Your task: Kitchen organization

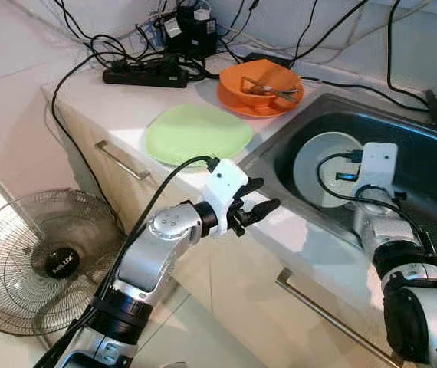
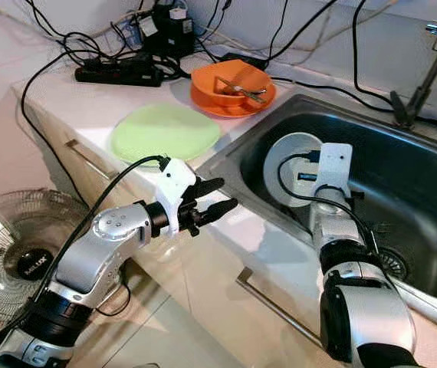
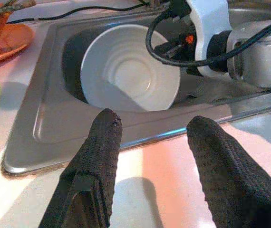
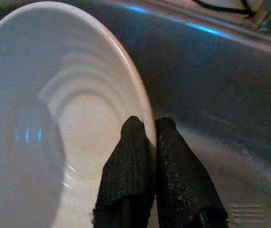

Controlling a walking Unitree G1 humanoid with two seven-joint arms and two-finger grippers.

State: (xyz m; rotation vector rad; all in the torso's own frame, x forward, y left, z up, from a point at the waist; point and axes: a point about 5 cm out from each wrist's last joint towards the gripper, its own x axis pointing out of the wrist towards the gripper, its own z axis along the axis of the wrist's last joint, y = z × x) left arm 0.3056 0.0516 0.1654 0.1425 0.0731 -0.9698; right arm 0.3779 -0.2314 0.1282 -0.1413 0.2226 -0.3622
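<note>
Left gripper [image 1: 258, 202]: fingers spread, over the counter edge beside the sink [image 1: 433, 153].
White bowl [image 1: 320, 165]: tilted inside the sink, partly hidden by the right wrist.
Right gripper [image 4: 152, 137]: fingers pinched on the bowl's rim.

Right arm down in the sink, left arm out at its near edge.
The right gripper [image 4: 150, 137] reaches into the sink [image 2: 402, 165], fingers pinched together on the rim of the white bowl [image 4: 54, 118]. The left gripper [image 3: 152, 135] hovers above the counter just short of the sink, fingers spread, holding nothing.
</note>
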